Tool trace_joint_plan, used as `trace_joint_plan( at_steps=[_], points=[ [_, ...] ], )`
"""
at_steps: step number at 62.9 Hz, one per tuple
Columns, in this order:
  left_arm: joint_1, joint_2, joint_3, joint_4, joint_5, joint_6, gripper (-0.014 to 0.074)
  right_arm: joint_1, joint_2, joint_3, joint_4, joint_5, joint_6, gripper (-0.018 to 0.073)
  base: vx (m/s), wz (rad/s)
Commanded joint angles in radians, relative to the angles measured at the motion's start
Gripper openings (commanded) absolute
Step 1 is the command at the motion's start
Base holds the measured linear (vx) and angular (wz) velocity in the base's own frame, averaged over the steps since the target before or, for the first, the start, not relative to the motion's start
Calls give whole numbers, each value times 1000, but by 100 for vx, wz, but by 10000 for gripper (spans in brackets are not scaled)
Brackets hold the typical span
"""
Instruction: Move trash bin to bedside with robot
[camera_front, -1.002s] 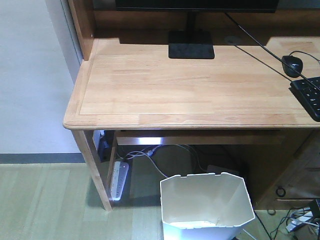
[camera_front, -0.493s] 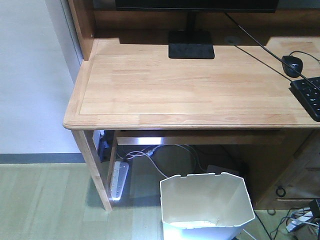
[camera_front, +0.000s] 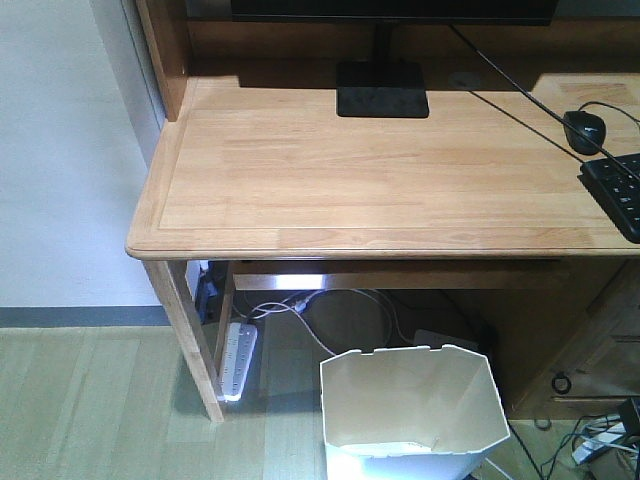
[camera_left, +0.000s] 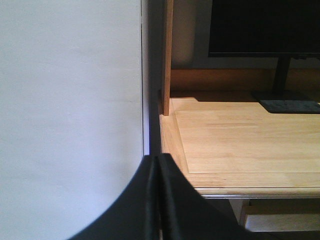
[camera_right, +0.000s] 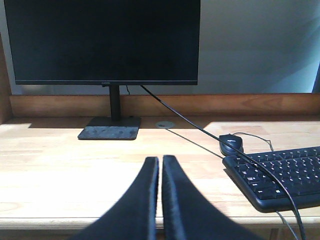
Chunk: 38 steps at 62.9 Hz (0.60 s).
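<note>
Trash bin (camera_front: 412, 410): white, seen on the floor in front-cam, low centre-right, just below the desk's front edge; rim up, small notches along the far edge; bottom cut off by the frame.
Bin interior: cream, lit at the near wall.
Desk (camera_front: 350, 180): light wood, top seen from above; left leg stood on the floor, well left of the bin.
L gripper (camera_left: 159, 159): fingers pressed together, only a thin seam seen betw. them; nothing held; pointed at the desk's left corner next to the white wall (camera_left: 70, 100).
R gripper (camera_right: 160, 160): fingers drawn in to a narrow slit, nothing held; held in front of the desk, facing the monitor (camera_right: 102, 40).
Monitor stand (camera_front: 382, 102): black, at the back of the desk.
Mouse (camera_right: 231, 144): black, just behind the keyboard (camera_right: 280, 175), right side of the desk.
Cable: black, run diagonally from the monitor past the mouse and over the keyboard.
Power strip (camera_front: 238, 358): white, on the floor by the left leg, apart from the bin.
Under-desk area: loose wires seen behind the bin.
</note>
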Motion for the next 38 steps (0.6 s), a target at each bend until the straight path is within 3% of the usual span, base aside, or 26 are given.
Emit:
trace_joint_plan(
  at_steps=[1, 17, 38],
  points=[
    [-3, -10, 28, -3, -78, -9, -6, -1, -11, 16, -6, -70, -11, -7, 0, 0],
    [-3, -10, 28, -3, -78, -9, -6, -1, -11, -8, 8, -181, 3, -7, 0, 0],
    [-3, -10, 28, -3, -78, -9, -6, -1, 196, -260, 7, 57, 14, -7, 0, 0]
  ],
)
